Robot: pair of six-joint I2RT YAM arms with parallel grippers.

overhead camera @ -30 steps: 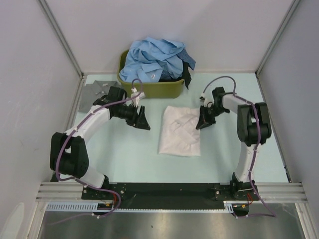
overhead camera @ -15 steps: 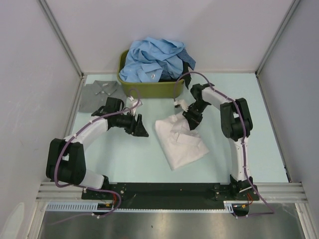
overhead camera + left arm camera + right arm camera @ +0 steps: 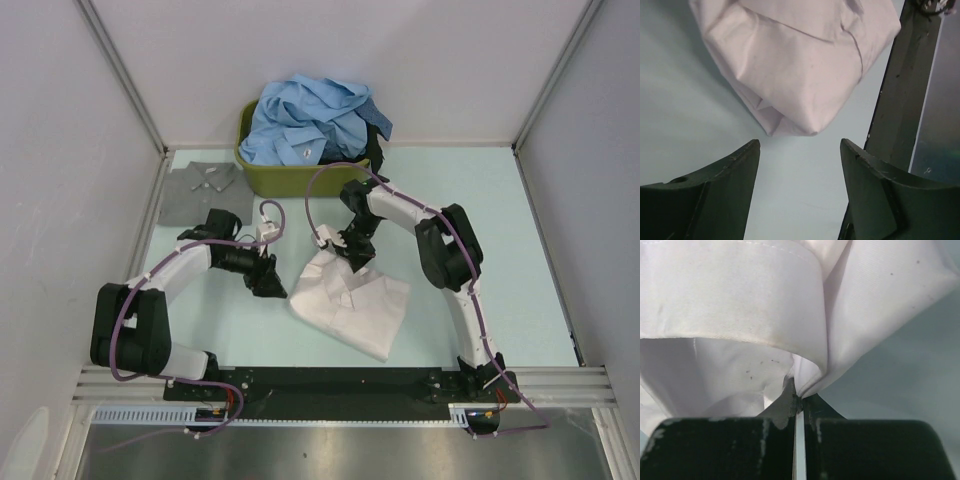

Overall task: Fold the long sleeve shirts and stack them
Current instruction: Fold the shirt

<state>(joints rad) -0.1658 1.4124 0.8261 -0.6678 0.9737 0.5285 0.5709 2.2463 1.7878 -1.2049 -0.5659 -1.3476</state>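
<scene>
1. Clamped tight with the right gripper (image 3: 797,400) on a thin fold just under the collar of the folded white cloth long sleeve shirt (image 3: 350,300). Only cloth between the jaws. A hold probably chosen for dragging the bundle without undoing its folds.
2. Spread wide on the left gripper (image 3: 800,150), with nothing held. Poised low just beside the shirt's nearest corner, perhaps to steady or take it.
3. Lying skewed on the pale mint tabletop (image 3: 480,200), between the two arms, not yet on any stack.
4. Laid flat at the far left: a grey collared shirt (image 3: 200,190), seemingly the stack's base and the likely destination.
5. Heaped in the olive-green plastic tub (image 3: 300,180) at the back: crumpled light blue shirts (image 3: 310,120) and a dark garment (image 3: 378,152), waiting unfolded.
</scene>
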